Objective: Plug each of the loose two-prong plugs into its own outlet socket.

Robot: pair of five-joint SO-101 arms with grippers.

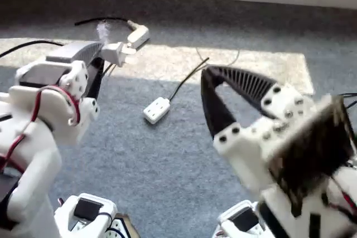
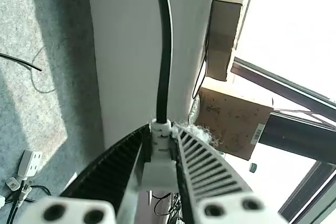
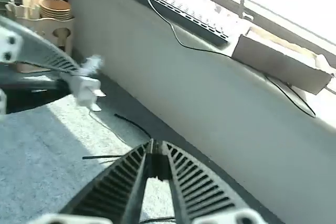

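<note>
My left gripper (image 2: 162,134) pinching white two-prong plastic plug (image 1: 117,53) at far left; white rectangular outlet socket (image 1: 157,110) on grey carpet (image 1: 167,171) at centre, well apart; right gripper (image 3: 156,148) fingers pressed together

The plug (image 1: 117,53) I hold is white, its cord (image 2: 164,51) black. My fingers (image 3: 194,187) are black and ribbed. The outlet socket (image 1: 157,110) is white, on blue-grey carpet (image 1: 167,165) with a pale sunlit band.

Plug (image 2: 157,167) half hidden between jaws; cord (image 2: 165,51) cut by edge.
</note>
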